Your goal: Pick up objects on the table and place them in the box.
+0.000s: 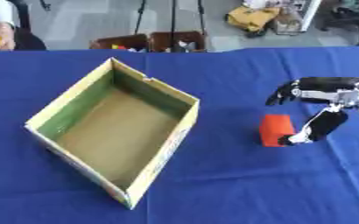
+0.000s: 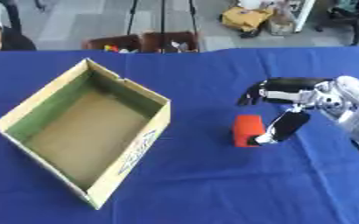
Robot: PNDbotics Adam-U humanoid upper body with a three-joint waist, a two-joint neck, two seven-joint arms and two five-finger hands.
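Note:
An open cardboard box [image 1: 164,148] with a bare brown floor stands left of centre on the blue table [image 1: 236,188]. Nothing lies inside it. A small red block [image 1: 275,129] stands upright on the cloth to the right of the box. My right hand [image 2: 290,94] reaches in from the right and hovers at the block. Its fingers [image 1: 282,93] stretch out just beyond the block's far side and are spread, not closed round it. Its thumb [image 1: 318,126] points down along the block's right side, the tip touching the lower corner. No left hand shows.
Brown crates [image 1: 150,42] with small items stand on the floor just past the table's far edge. Blue cloth stretches between the box and the block, and along the whole near side. The table runs on past my right wrist.

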